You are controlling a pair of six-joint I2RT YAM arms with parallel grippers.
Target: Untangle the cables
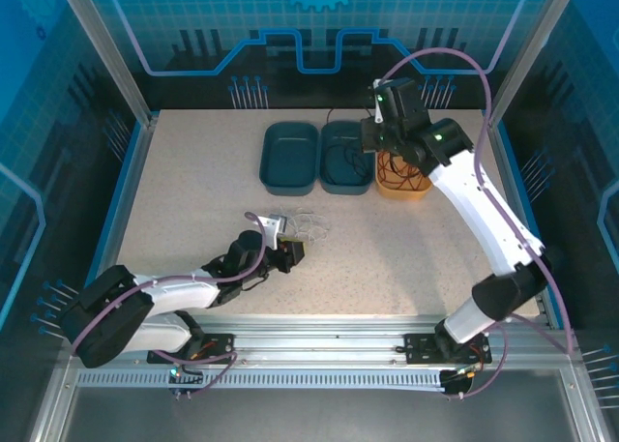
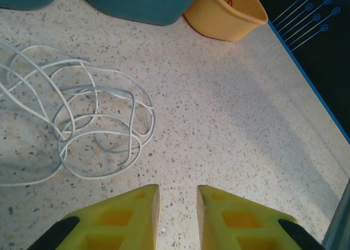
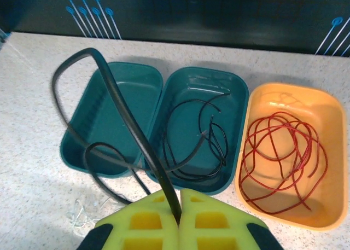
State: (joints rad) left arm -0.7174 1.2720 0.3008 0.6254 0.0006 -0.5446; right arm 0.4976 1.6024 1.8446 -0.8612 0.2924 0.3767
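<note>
Right wrist: right gripper (image 3: pixel 179 209) pinches the black cable (image 3: pixel 126 112); left wrist: left gripper (image 2: pixel 178 206) narrowly parted.

Tabletop (image 2: pixel 229 124): matt, speckled, stone-like laminate with a fine grain. Left teal bin (image 3: pixel 104 108), middle teal bin (image 3: pixel 202 80) and orange bin (image 3: pixel 328 129): smooth moulded plastic, softly glossy. White cable (image 2: pixel 133 110), black cable (image 3: pixel 127 113) and red cable (image 3: pixel 284 118): smooth plastic sheathing with a slight sheen.

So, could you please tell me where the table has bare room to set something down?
Free: the tabletop left of the left teal bin, and between the white cable and the right arm. That bin is empty. Crowded: the middle teal bin with black cable, the yellow bin with red cable.
</note>
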